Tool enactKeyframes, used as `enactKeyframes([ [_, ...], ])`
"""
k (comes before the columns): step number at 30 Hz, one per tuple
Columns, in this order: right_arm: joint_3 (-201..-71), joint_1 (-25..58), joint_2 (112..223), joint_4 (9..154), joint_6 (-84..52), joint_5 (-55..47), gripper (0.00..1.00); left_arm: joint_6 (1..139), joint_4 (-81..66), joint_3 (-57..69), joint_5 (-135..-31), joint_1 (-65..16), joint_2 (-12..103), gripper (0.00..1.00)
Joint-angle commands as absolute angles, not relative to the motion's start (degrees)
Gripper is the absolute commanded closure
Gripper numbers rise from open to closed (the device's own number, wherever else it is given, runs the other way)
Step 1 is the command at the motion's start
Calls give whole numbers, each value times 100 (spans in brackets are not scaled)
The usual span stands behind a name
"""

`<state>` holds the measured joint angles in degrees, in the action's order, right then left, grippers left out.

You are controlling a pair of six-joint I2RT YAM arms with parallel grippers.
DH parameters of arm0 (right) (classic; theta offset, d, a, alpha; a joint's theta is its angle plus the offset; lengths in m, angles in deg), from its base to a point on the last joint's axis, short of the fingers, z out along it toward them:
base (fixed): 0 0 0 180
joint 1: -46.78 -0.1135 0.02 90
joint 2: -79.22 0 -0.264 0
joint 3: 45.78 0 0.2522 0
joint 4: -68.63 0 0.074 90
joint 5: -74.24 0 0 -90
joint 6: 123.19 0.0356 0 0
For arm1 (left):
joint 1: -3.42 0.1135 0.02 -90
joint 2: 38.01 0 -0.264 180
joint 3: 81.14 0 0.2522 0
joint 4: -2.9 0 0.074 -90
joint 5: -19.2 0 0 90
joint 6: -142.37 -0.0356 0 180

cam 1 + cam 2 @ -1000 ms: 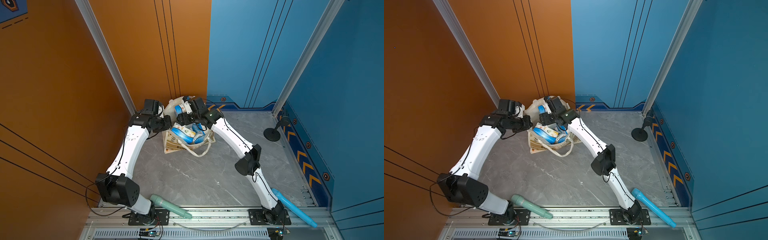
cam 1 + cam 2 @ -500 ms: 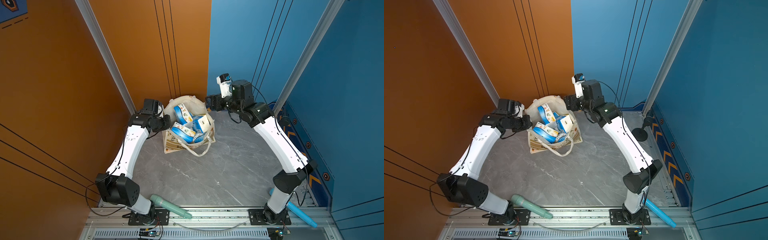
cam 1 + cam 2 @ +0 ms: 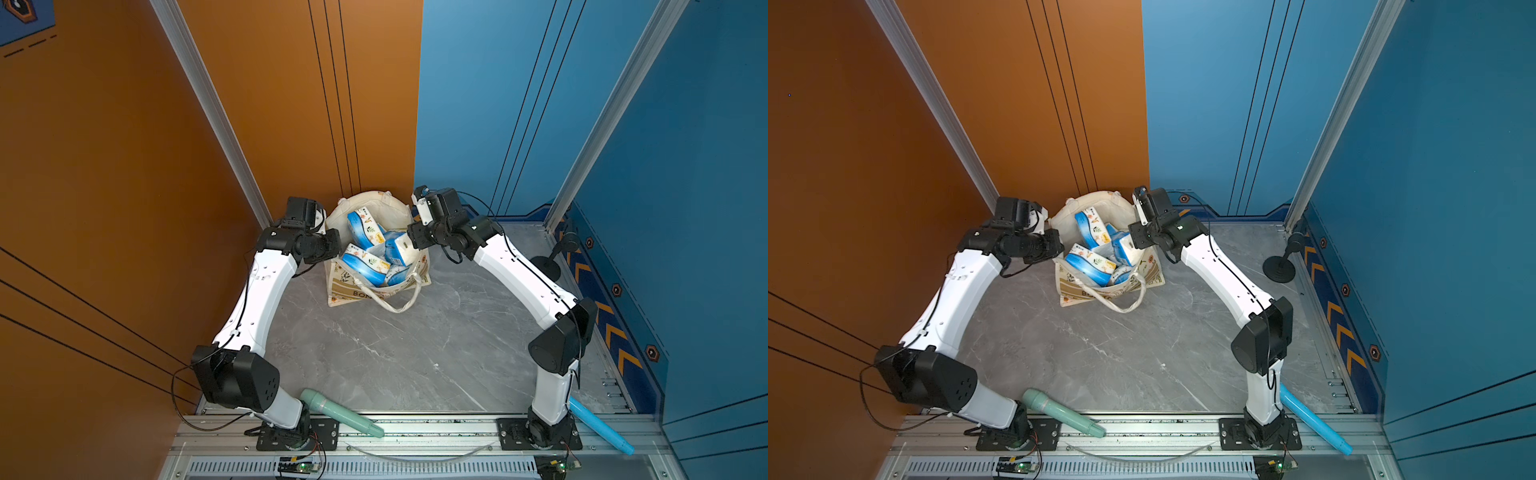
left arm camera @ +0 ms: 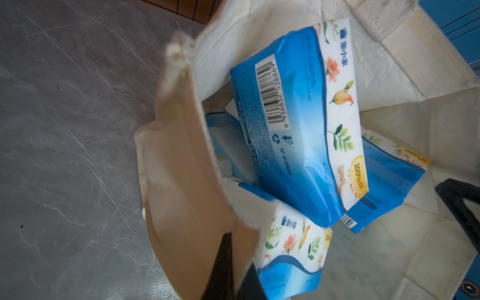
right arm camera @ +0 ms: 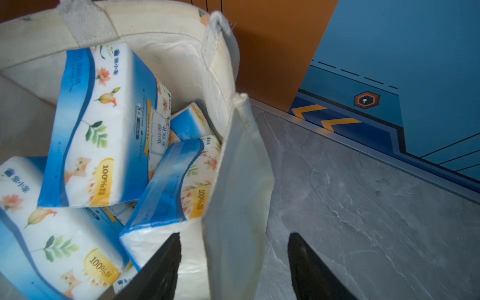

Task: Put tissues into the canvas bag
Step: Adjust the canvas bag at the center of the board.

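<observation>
We see the tissues (image 3: 365, 249) inside the canvas bag (image 3: 398, 210): several blue-and-white floral packs heaped at odd angles, one tipped up against the back wall, the uppermost reaching the rim. The bag stands open at the far edge of the tabletop (image 3: 395, 353), nearer the far left corner. Its white handle (image 3: 401, 306) droops over the front onto the surface.

The left gripper (image 4: 237, 255) is pinched together on the bag's left rim, with fabric caught between its fingers. The right gripper (image 5: 235, 235) straddles the right wall with its fingers apart, one inside beside a pack and one outside over bare tabletop; the cloth hangs loose between them.

At the near edge a teal cylinder (image 3: 338, 411) lies by the left arm's base and a light-blue cylinder (image 3: 598, 424) by the right arm's base. A black stand (image 3: 547, 266) sits at the right edge.
</observation>
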<state>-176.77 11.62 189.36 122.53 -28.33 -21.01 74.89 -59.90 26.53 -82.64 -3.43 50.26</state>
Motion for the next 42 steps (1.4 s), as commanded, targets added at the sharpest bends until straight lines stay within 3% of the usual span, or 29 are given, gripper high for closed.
enactKeyframes([
  [1,-17962,1166,19173,12430,-2869,-2503,41,7456,-5719,2871,-8267,-335,5055,100],
  [3,-17961,1165,19232,12449,-2847,-2580,50,7452,-5718,2852,-8267,-326,5050,100],
  [9,-17708,1189,18978,12350,-2779,-2892,100,7443,-5723,2812,-8237,-317,5087,100],
  [21,-16677,1891,16917,11923,-2717,-3368,100,7355,-5854,3214,-8000,-543,5361,100],
  [26,-16479,2270,17023,12231,-2531,-2866,100,7425,-5848,3299,-7988,-663,5630,100],
  [35,-16004,2435,17380,12107,-2388,-2851,100,7390,-5812,3928,-8064,-1359,6321,100],
  [42,-15798,2655,17294,12059,-2368,-2746,97,7452,-5809,4170,-8065,-1441,6236,100],
])
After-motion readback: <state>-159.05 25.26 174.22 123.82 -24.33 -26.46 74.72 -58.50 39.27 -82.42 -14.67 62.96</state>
